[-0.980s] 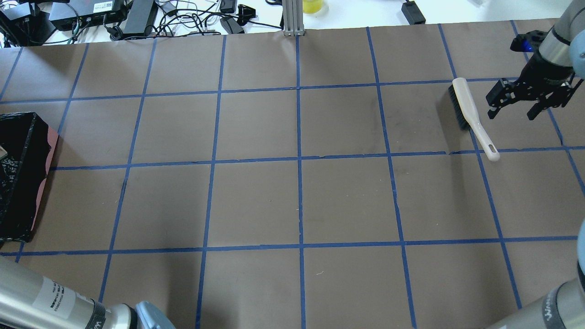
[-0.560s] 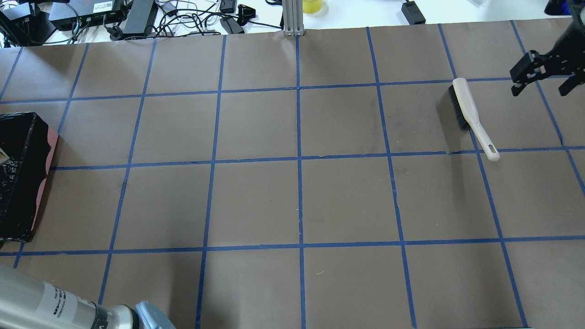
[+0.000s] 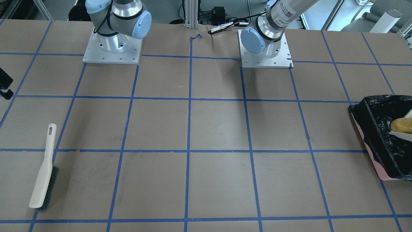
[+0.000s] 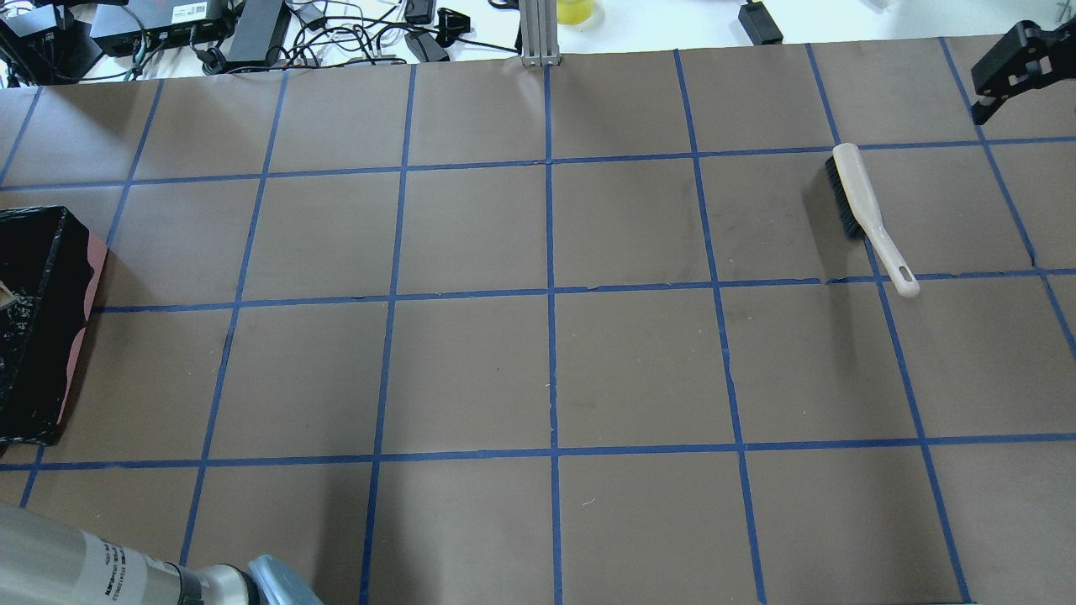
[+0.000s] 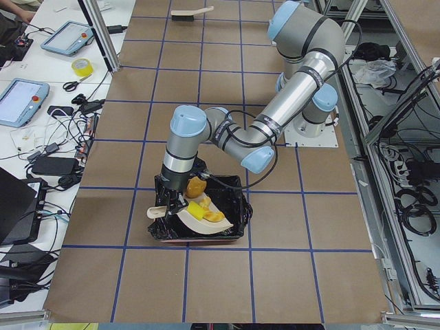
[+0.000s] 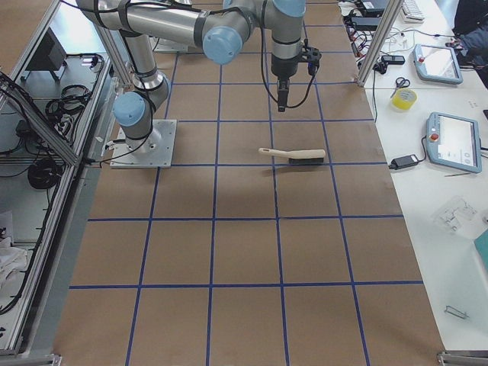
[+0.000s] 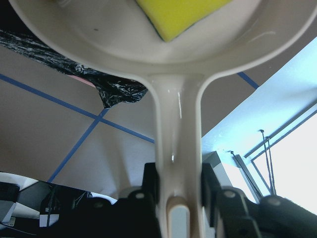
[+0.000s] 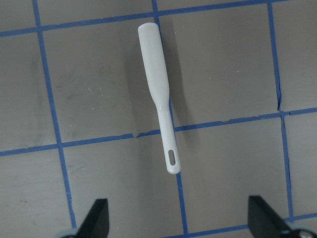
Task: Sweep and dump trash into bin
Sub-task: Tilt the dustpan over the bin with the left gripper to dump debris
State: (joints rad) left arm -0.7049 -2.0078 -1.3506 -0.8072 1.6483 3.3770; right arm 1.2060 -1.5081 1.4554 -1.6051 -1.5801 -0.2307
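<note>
Dump step: our left gripper (image 7: 179, 184) clamps the dustpan (image 7: 99, 44) handle over the bin (image 3: 370, 119). Right gripper (image 8: 179, 215) hangs open. Next, we tilt until the trash (image 7: 183, 15) slides out.

You've got a pink bin (image 3: 375, 129) with a glossy black liner; over it, a beige dustpan (image 7: 178, 129) carries a yellow-green sponge wedge (image 7: 178, 15) and a golden-brown lump (image 3: 402, 125). Well away from the bin: cream brush (image 4: 866, 214), black bristles. Under the bin: brown table (image 4: 471, 378), blue grid lines.
</note>
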